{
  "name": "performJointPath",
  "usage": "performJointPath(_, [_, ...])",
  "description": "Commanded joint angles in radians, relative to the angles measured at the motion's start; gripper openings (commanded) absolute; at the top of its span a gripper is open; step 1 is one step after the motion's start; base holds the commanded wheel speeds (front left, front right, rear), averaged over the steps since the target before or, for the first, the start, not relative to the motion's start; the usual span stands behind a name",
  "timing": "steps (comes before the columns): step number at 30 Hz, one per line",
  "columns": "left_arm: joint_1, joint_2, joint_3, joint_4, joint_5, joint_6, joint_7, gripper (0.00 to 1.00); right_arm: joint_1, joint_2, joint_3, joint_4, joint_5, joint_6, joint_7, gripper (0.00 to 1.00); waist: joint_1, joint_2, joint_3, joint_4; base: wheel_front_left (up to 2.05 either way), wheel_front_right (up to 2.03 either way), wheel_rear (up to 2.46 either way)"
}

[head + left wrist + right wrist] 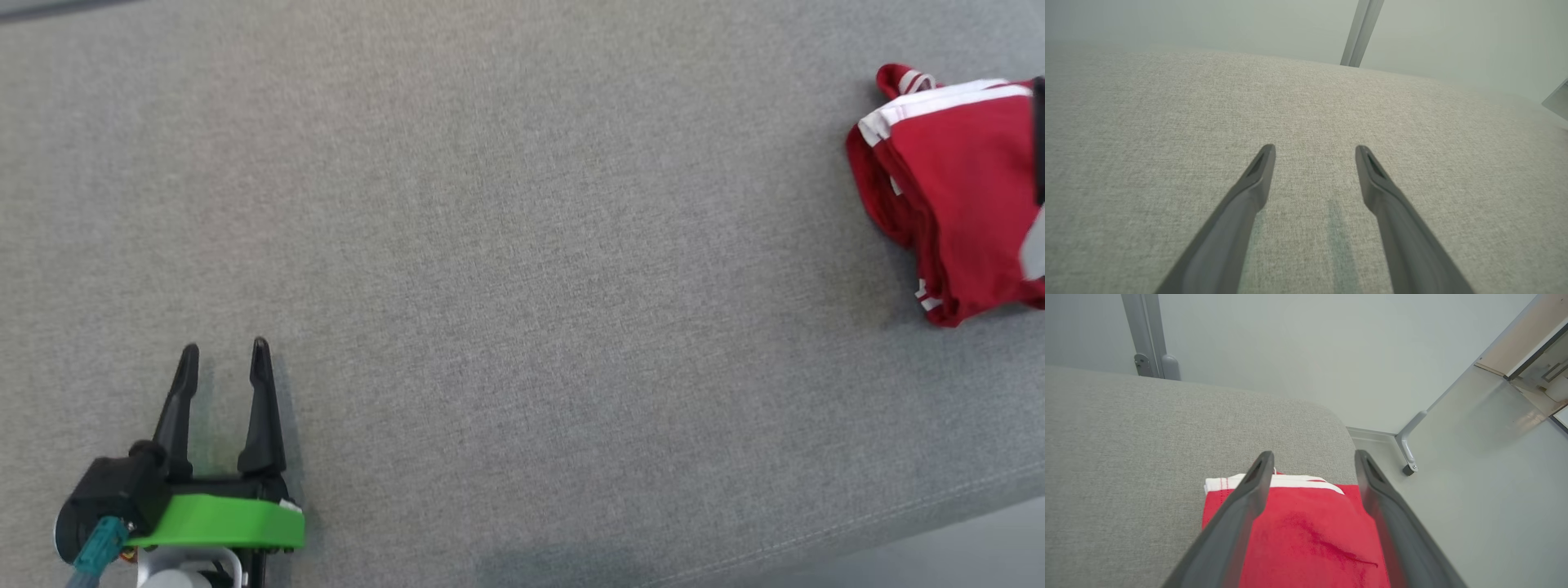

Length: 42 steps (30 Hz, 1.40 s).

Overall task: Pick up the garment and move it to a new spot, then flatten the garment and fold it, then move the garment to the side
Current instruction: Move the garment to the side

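The garment [955, 196] is red with white trim and lies folded in a compact stack at the far right of the grey cushioned surface [522, 245]. In the right wrist view the garment [1306, 539] sits just below my right gripper [1314, 457], whose two dark fingers stand open above it with nothing between them. A dark sliver of that arm shows at the right edge of the head view. My left gripper [226, 353] rests at the lower left, open and empty, far from the garment. Its fingers [1257, 175] hover over bare fabric.
The cushion's front seam [857, 531] runs along the lower right, with pale floor beyond. In the right wrist view the garment lies near the cushion's rounded corner [1331, 416], next to the floor and a metal frame leg [1408, 445]. A grey post [1145, 335] stands behind.
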<state>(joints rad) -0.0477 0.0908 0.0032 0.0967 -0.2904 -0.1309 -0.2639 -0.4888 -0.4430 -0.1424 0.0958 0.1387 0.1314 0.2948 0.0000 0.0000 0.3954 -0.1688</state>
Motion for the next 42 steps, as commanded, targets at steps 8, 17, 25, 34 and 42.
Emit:
performJointPath(8, [0.103, -0.031, 0.044, 0.049, 0.025, 0.002, 0.0, 1.0, 0.278, 0.154, 0.027, -0.096, -0.095, -0.002, -0.313, 1.0, 0.0, 0.0, -0.278, 0.096, 0.0, 0.0, 0.0])
performJointPath(17, [0.184, -0.037, 0.083, 0.099, 0.074, 0.005, 0.0, 1.0, 0.524, 0.308, 0.097, 0.022, -0.145, -0.001, -0.547, 1.0, 0.0, 0.0, -0.396, 0.169, 0.0, 0.0, 0.0])
performJointPath(25, [0.214, -0.04, 0.115, 0.114, 0.058, 0.018, 0.0, 1.0, 0.564, 0.365, 0.136, 0.076, -0.161, -0.001, -0.56, 1.0, 0.0, 0.0, -0.431, 0.188, 0.0, 0.0, 0.0])
performJointPath(34, [0.209, -0.04, 0.101, 0.116, 0.046, 0.02, 0.0, 1.0, 0.541, 0.383, 0.118, 0.058, -0.17, -0.001, -0.561, 1.0, 0.0, 0.0, -0.436, 0.199, 0.0, 0.0, 0.0])
performJointPath(42, [0.197, -0.04, 0.094, 0.107, 0.034, 0.014, 0.0, 1.0, 0.528, 0.387, 0.106, 0.059, -0.175, -0.001, -0.561, 1.0, 0.0, 0.0, -0.434, 0.203, 0.0, 0.0, 0.0])
